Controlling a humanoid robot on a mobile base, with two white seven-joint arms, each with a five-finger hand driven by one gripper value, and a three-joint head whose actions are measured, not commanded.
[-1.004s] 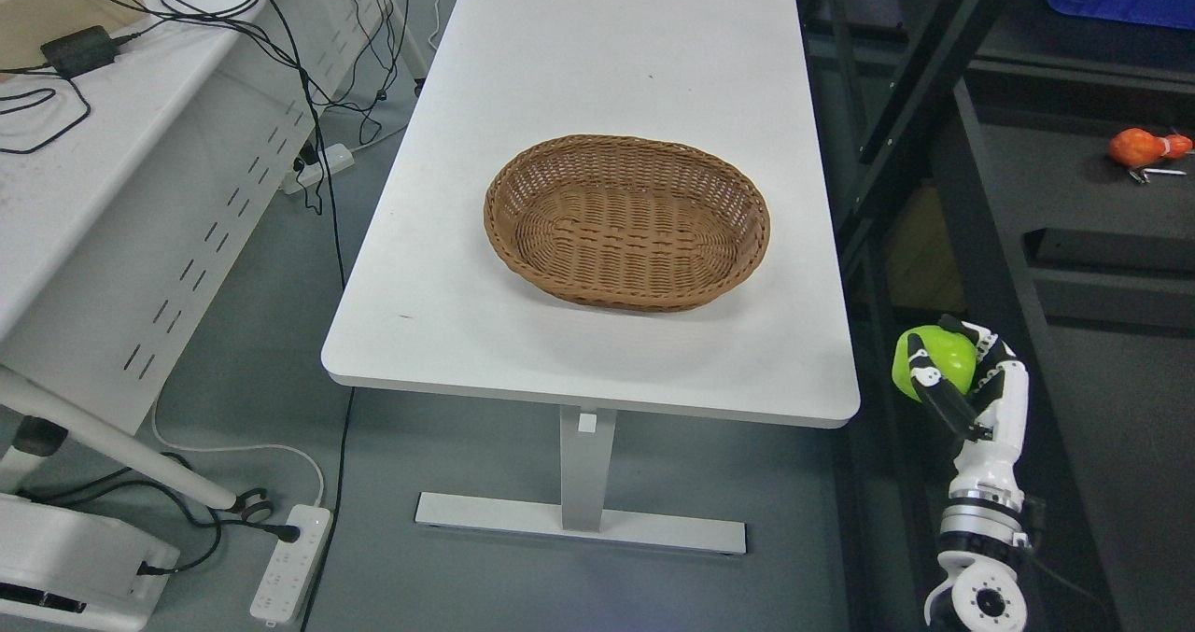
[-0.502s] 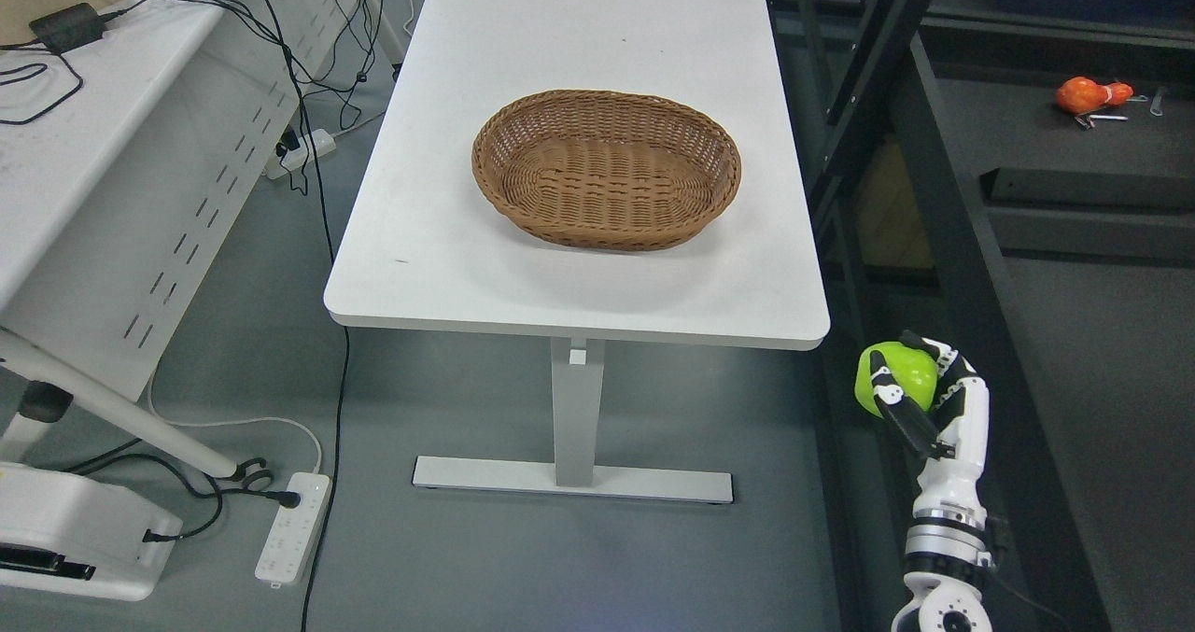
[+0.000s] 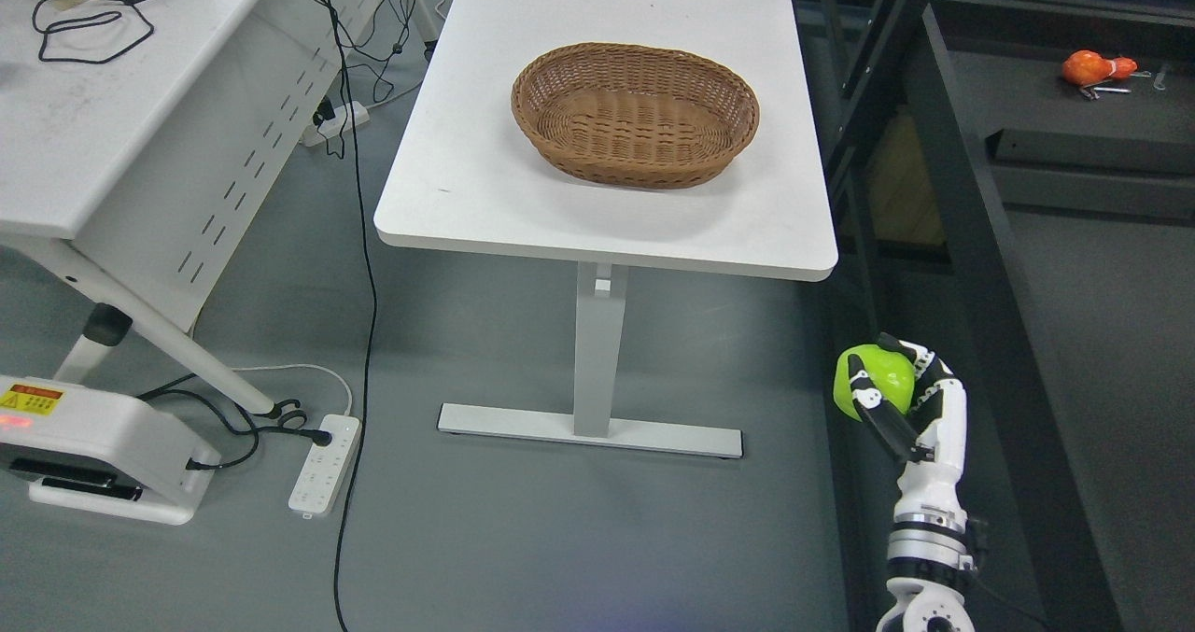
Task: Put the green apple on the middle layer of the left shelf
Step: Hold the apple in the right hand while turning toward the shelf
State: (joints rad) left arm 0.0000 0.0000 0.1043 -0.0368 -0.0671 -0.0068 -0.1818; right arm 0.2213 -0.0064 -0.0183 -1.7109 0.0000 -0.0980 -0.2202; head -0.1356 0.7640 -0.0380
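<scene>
A white table (image 3: 523, 193) fills the middle of the scene, with a second white desk (image 3: 103, 119) to its left carrying black cables (image 3: 79, 30). A dark shelf unit (image 3: 943, 193) stands along the right. On the near part of the table sits 1 brown wicker basket (image 3: 560, 151). Near the right, low beside the shelf frame, the right hand (image 3: 901, 399) has its fingers wrapped around the green apple (image 3: 873, 380). A small orange object (image 3: 1088, 67) lies on the far right shelf.
</scene>
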